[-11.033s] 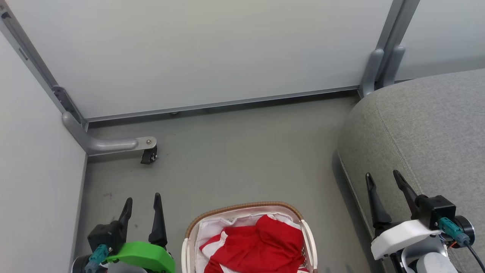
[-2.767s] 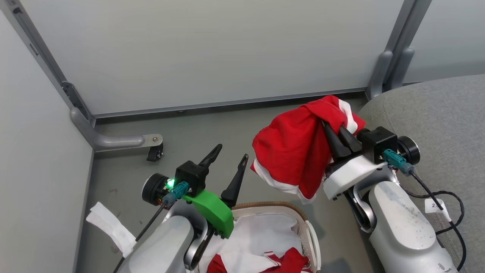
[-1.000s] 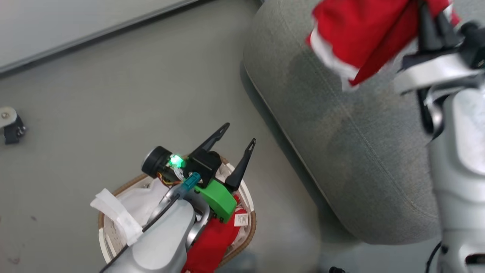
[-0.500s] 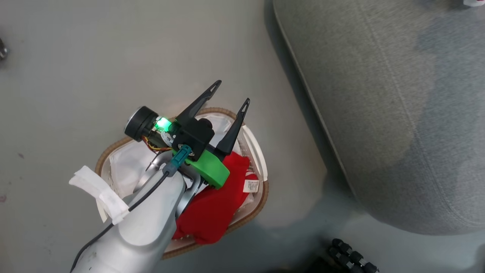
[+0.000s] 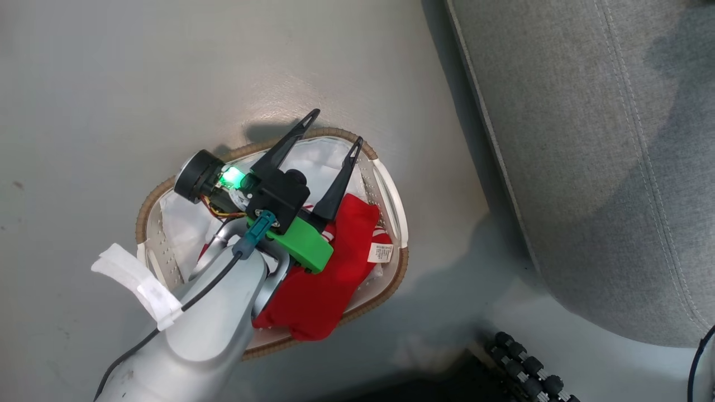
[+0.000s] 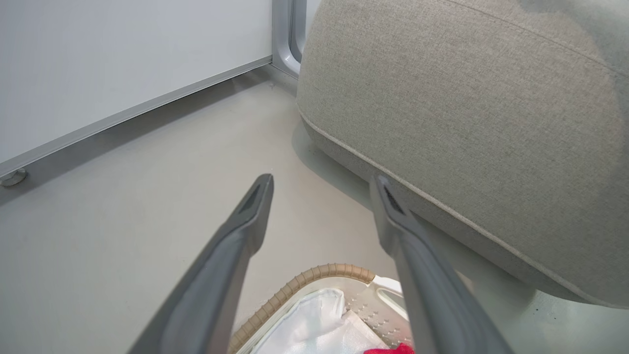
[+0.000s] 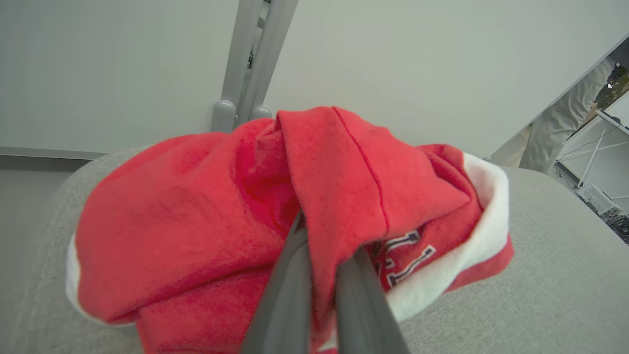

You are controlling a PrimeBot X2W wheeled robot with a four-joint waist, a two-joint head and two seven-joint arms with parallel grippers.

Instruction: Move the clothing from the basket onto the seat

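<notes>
above the seat point(image 7: 565, 275) | right claw point(image 7: 323, 240) clamped on red white-trimmed clothing point(image 7: 196, 221) | left claw point(image 5: 335, 126) apart

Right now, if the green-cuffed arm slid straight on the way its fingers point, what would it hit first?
Probably the bare floor just past the basket's rim, right beside the seat. Depth is unclear, so the open fingers might meet the seat's lower edge instead.

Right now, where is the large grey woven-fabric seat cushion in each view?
Head view: the large grey woven-fabric seat cushion, right side, beside the white perforated plastic basket.
Left wrist view: cushion upper right, beyond the open left claw.
Right wrist view: cushion along the bottom, behind the red white-trimmed garment in the right claw.
Shared landmark: grey metal post, both wrist views.
</notes>
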